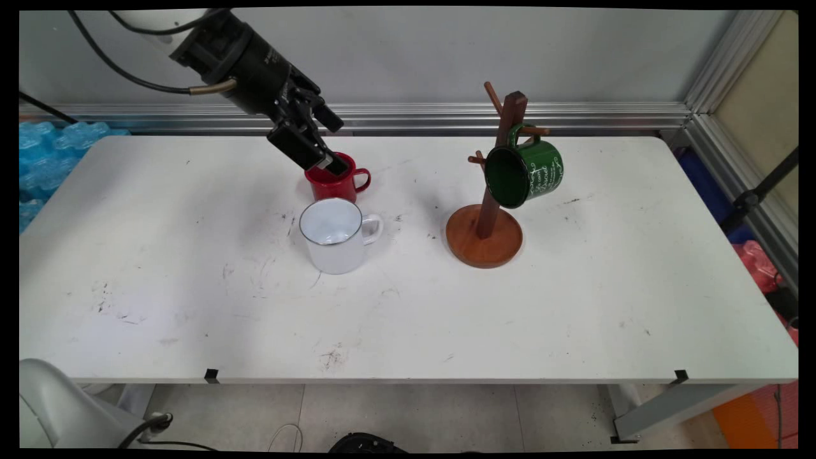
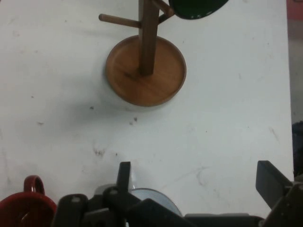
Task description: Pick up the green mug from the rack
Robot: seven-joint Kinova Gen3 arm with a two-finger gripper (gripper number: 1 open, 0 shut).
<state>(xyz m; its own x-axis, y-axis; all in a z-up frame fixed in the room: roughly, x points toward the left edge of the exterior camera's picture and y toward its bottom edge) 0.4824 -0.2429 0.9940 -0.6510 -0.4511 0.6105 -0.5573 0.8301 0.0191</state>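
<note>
My black gripper [image 1: 331, 143] [image 2: 198, 176] is open and hangs tilted over the red mug [image 1: 335, 182] [image 2: 23, 208] at the back of the white table [image 1: 191, 287]. Its lower finger [image 1: 333, 166] and the upper finger are in the air; nothing is held. Just in front of the red mug stands a white mug [image 1: 335, 236] [image 2: 154, 195], upright, its handle to the right. To the right, a green mug [image 1: 524, 172] [image 2: 196, 8] hangs by its handle from a peg of the wooden mug tree [image 1: 484, 239] [image 2: 145, 71].
Blue plastic packing [image 1: 51, 146] lies beyond the table's left end, and pink and blue items [image 1: 762, 264] beyond its right end. An aluminium rail [image 1: 510, 118] runs along the wall behind. Black cables hang from the arm at the upper left.
</note>
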